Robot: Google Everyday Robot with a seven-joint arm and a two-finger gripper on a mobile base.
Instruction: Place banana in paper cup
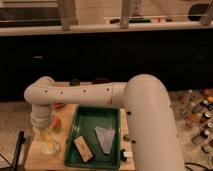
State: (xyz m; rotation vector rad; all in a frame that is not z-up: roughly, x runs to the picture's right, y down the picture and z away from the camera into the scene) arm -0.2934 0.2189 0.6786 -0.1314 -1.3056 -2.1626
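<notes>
Wood surface: we see a light tabletop point(35, 161) carrying everything at lower left.
Paper cup: we see the paper cup point(49, 146) at the far left of the table, left of the tray and apart from it.
Banana: we see a pale-yellow banana point(46, 136) standing steeply in the mouth of the cup, its lower end inside the rim.
Gripper: we see the gripper point(44, 131) pointing down at a slight tilt over the cup, right at the banana; we cannot tell how it stands.
Orange fruit: we see a round orange fruit point(56, 123) just behind the cup, beside the gripper.
Green tray: we see the green tray point(116, 131) right of the cup, holding a tan block point(82, 149) at front left and a grey wedge point(105, 138) near the middle.
Arm: we see the white arm point(145, 115) sweeping from the right foreground across to the wrist above the cup.
</notes>
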